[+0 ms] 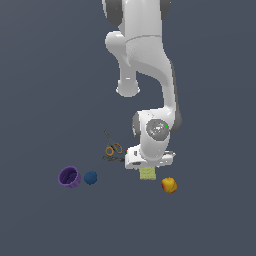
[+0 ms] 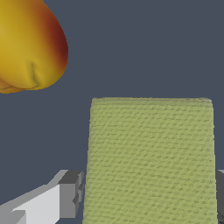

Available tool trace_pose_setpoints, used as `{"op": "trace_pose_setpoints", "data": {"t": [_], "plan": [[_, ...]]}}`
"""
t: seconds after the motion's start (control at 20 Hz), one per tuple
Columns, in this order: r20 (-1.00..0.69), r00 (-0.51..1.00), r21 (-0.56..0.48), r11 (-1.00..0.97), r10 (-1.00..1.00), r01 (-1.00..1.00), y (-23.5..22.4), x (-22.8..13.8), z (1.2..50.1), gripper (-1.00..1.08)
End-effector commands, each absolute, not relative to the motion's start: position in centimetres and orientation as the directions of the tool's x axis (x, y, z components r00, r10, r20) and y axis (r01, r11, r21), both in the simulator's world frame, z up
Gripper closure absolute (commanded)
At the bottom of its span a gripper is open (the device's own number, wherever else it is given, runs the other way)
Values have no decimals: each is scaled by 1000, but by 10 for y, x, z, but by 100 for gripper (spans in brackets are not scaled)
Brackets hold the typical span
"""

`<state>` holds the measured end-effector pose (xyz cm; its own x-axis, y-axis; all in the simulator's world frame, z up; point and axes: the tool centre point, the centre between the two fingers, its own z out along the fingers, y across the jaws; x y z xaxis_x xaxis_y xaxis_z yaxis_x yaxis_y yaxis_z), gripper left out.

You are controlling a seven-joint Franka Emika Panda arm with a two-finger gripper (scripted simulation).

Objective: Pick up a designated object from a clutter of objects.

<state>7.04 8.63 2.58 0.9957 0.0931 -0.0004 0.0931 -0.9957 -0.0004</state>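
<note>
The designated object (image 2: 151,162), a flat pale yellow-green pad with a fine woven texture, lies between my gripper's (image 2: 149,194) two grey fingertips (image 2: 72,192). One fingertip stands just off each long side of the pad, so the gripper is still open around it. In the exterior view the pad (image 1: 147,173) shows just below the white hand, and only the fingertips are hard to see. The yellow-red fruit (image 2: 26,43) sits close beside the pad without touching it. The clutter of objects lies scattered around.
The yellow-red fruit (image 1: 169,185) lies toward the exterior view's right of the pad. Orange-handled scissors (image 1: 113,148) and a dark tool (image 1: 114,158) lie to its left. Farther left are a blue ball (image 1: 90,177) and a purple cup (image 1: 69,176).
</note>
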Motion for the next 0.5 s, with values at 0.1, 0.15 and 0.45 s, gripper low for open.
{"op": "trace_pose_setpoints", "data": {"t": [0.1, 0.15, 0.45], "plan": [[2, 996, 0, -996, 92, 92, 73, 71, 45, 108], [2, 996, 0, -996, 92, 92, 69, 71, 50, 108], [2, 996, 0, -996, 92, 92, 34, 69, 97, 108]]}}
